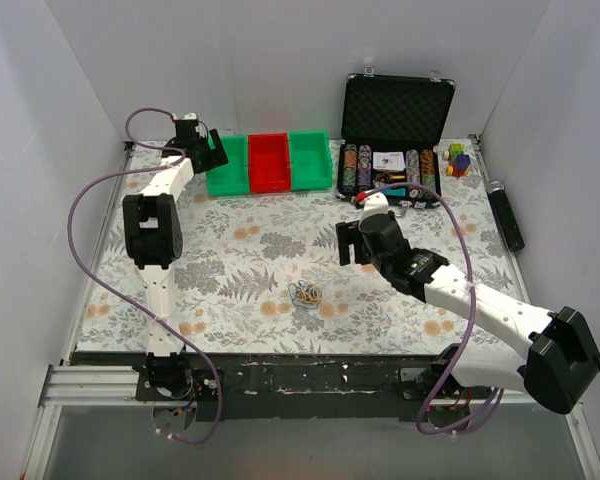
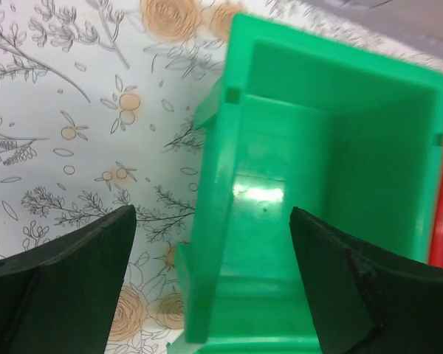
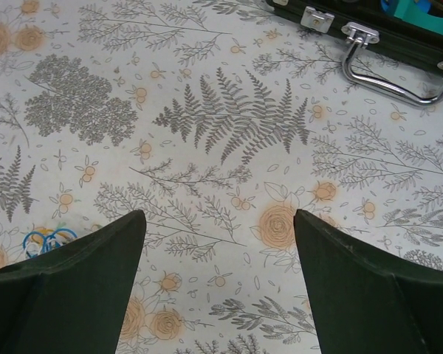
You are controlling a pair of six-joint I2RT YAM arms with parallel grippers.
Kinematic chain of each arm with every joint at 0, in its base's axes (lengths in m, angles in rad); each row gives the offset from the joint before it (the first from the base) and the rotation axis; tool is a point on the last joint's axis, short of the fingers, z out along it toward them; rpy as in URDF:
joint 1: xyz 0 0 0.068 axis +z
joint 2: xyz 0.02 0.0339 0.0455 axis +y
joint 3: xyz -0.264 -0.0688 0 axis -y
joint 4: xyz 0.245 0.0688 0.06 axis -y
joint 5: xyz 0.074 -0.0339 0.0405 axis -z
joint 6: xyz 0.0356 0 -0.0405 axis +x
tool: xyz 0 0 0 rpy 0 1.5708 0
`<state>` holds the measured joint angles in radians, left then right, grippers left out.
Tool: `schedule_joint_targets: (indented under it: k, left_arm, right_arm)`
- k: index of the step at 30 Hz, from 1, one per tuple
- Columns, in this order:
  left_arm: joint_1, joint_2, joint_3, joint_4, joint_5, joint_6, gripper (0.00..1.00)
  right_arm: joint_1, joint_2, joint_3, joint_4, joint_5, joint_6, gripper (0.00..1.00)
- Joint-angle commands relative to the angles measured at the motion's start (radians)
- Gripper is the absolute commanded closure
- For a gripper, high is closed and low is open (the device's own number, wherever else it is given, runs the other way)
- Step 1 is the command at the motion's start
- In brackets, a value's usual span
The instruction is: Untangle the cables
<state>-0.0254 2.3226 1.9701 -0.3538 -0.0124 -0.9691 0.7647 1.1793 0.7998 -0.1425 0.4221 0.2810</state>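
The cables (image 1: pixel 306 293) lie as a small knot of yellow-orange, white and blue loops on the floral cloth near the table's front middle. A few blue loops of them (image 3: pixel 48 240) show at the left edge of the right wrist view. My right gripper (image 1: pixel 347 243) is open and empty above the cloth, up and to the right of the knot, and shows open in its own view (image 3: pixel 218 221). My left gripper (image 1: pixel 212 146) is open and empty at the far left, over the near corner of a green bin (image 2: pixel 317 192).
Green (image 1: pixel 227 166), red (image 1: pixel 268 162) and green (image 1: pixel 310 159) bins stand in a row at the back. An open black case of poker chips (image 1: pixel 392 150) sits at back right, its handle (image 3: pixel 391 70) in the right wrist view. Coloured blocks (image 1: pixel 459 159) and a black tool (image 1: pixel 506 215) lie at the right.
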Motion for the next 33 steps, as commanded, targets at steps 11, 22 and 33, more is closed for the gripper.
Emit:
schedule_joint_targets:
  k: [11, 22, 33]
  left_arm:
    - [-0.048, -0.155, -0.312, 0.262, -0.139, 0.139, 0.81]
    - [-0.053, -0.368, -0.689, 0.453, -0.190, 0.256, 0.97]
    - [-0.053, -0.612, -0.976, 0.504, -0.150, 0.394, 1.00]
  right_arm:
    - [0.111, 0.186, 0.019, 0.132, 0.003, 0.000, 0.19]
    - [0.200, 0.338, 0.056, 0.254, -0.095, 0.044, 0.07]
    - [0.234, 0.303, 0.007, 0.274, -0.147, 0.116, 0.06]
